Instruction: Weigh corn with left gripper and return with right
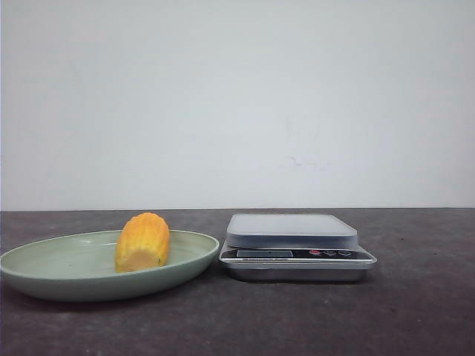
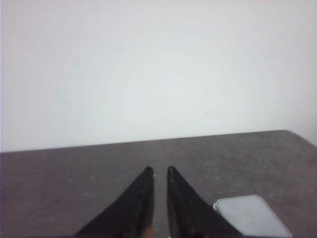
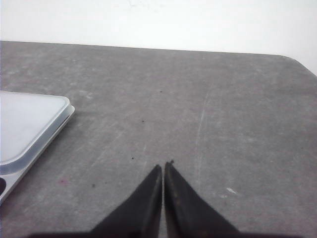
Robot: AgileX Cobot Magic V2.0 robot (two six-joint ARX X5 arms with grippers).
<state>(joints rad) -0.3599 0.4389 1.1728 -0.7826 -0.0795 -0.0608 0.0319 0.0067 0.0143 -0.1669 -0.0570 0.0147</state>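
The corn [image 1: 142,242], a stubby yellow-orange cob piece, lies on a pale green plate [image 1: 44,259] at the left, its paler cut end facing me. Right of the plate stands a silver kitchen scale [image 1: 295,245] with nothing on its platform. Neither arm shows in the front view. My left gripper [image 2: 159,171] hovers over the dark table, shut with only a narrow slit between its black fingers and nothing in them; a corner of the scale [image 2: 252,218] lies beside it. My right gripper [image 3: 163,166] is shut and empty, with the scale [image 3: 25,129] off to one side.
The dark grey table [image 1: 415,311] runs back to a white wall [image 1: 237,104]. In the right wrist view the table's far edge and a rounded corner [image 3: 292,58] show ahead of the fingers.
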